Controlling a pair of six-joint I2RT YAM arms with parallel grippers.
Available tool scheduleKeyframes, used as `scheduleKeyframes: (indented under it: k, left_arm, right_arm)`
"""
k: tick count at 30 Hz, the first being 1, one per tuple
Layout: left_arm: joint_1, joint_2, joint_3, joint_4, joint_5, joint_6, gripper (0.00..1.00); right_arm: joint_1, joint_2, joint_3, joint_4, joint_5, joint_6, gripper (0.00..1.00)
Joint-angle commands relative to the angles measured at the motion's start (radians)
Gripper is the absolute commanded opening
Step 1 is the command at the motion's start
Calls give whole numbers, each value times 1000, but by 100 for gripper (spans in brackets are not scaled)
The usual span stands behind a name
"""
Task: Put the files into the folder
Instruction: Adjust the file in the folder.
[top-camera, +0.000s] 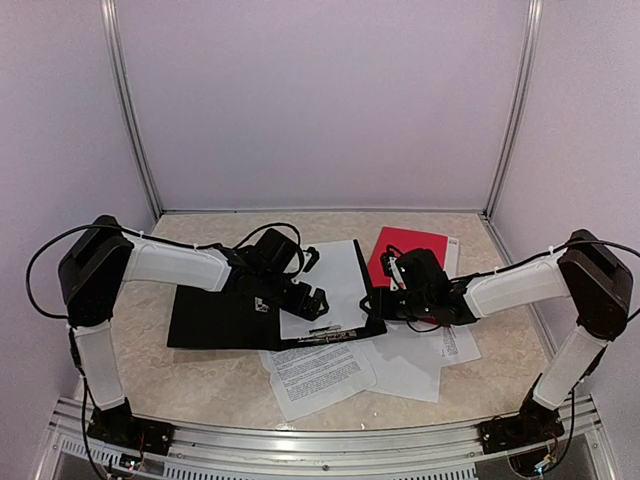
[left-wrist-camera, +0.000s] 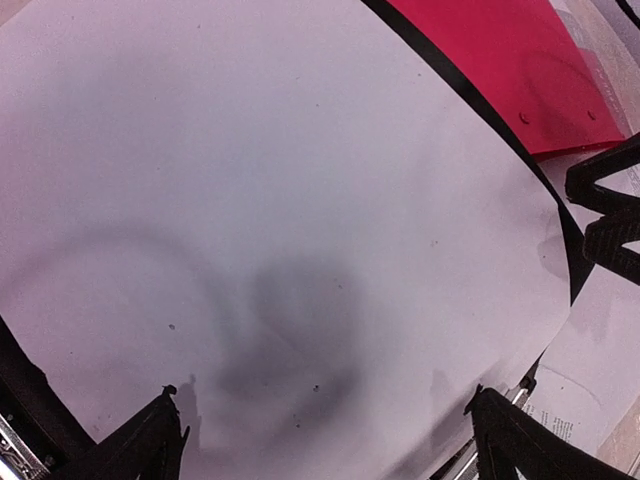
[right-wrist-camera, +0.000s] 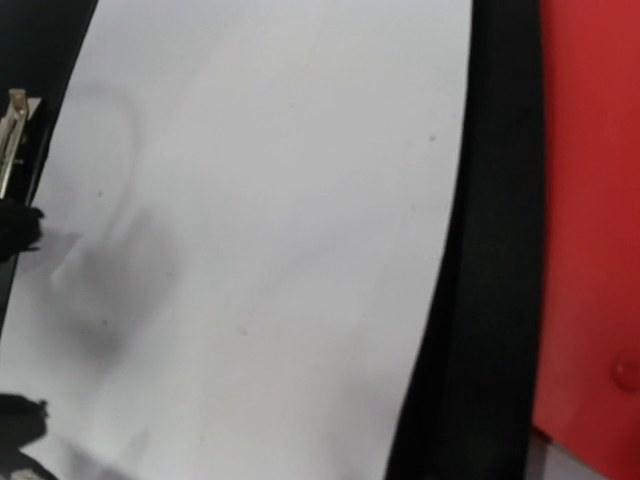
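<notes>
A black folder (top-camera: 215, 318) lies open on the table. A blank white sheet (top-camera: 338, 280) rests on its right half and fills the left wrist view (left-wrist-camera: 280, 200) and the right wrist view (right-wrist-camera: 270, 230). My left gripper (top-camera: 312, 300) hovers just over this sheet, open and empty (left-wrist-camera: 335, 440), its fingertips (left-wrist-camera: 150, 440) far apart. My right gripper (top-camera: 385, 292) is at the folder's right edge (right-wrist-camera: 480, 300). Its fingers show at the left edge of the right wrist view. Printed sheets (top-camera: 320, 375) and further sheets (top-camera: 430, 350) lie loose in front of the folder.
A red cover (top-camera: 405, 252) lies behind the right gripper, and shows in the left wrist view (left-wrist-camera: 510, 70) and the right wrist view (right-wrist-camera: 590, 200). A metal clip (right-wrist-camera: 14, 135) sits by the sheet's edge. Enclosure walls and posts surround the table.
</notes>
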Motion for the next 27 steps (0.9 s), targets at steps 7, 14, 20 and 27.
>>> scheduleKeyframes:
  k: [7,14,20,27]
  left_arm:
    - [5,50,-22,39,93,-43,93]
    - [4,57,-47,59,103,-73,93]
    - [4,51,-68,73,100,-95,92]
    - [2,45,-76,74,91,-99,92]
  right_arm:
    - [-62,55,3,42,-123,-75,46]
    - [-81,85,0,81,-195,-105,47]
    - [-103,122,-11,129,-242,-105,47]
    - [-120,156,-20,180,-297,-141,47]
